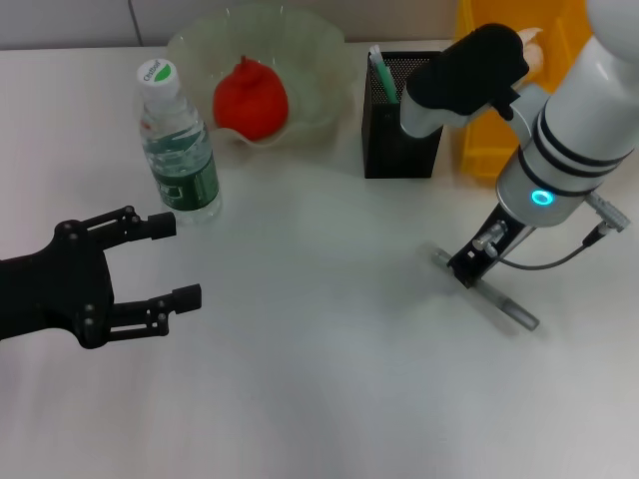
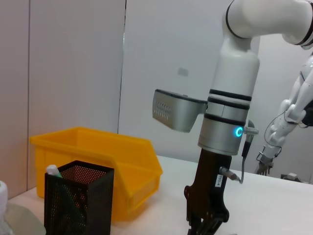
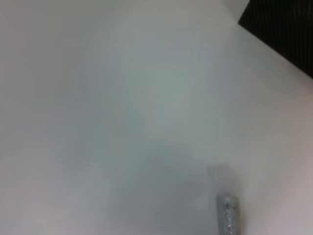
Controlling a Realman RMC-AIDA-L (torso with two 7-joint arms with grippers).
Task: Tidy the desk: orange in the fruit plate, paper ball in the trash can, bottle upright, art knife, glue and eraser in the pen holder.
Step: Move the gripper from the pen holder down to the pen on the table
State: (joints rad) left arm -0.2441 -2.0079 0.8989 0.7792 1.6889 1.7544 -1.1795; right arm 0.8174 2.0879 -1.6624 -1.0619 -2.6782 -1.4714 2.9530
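The right gripper [image 1: 469, 271] stands straight down over the art knife [image 1: 489, 289] lying flat right of the pen holder [image 1: 399, 120], apparently to lift it, grip unclear, while the left gripper [image 1: 170, 261] waits spread open, near left.

Bottle [image 1: 180, 145] upright beside fruit plate [image 1: 319, 60], which holds red-orange fruit [image 1: 250, 98]. Black mesh pen holder [image 1: 399, 135] holds green-white stick. Grey art knife [image 1: 499, 297] flat on desk.
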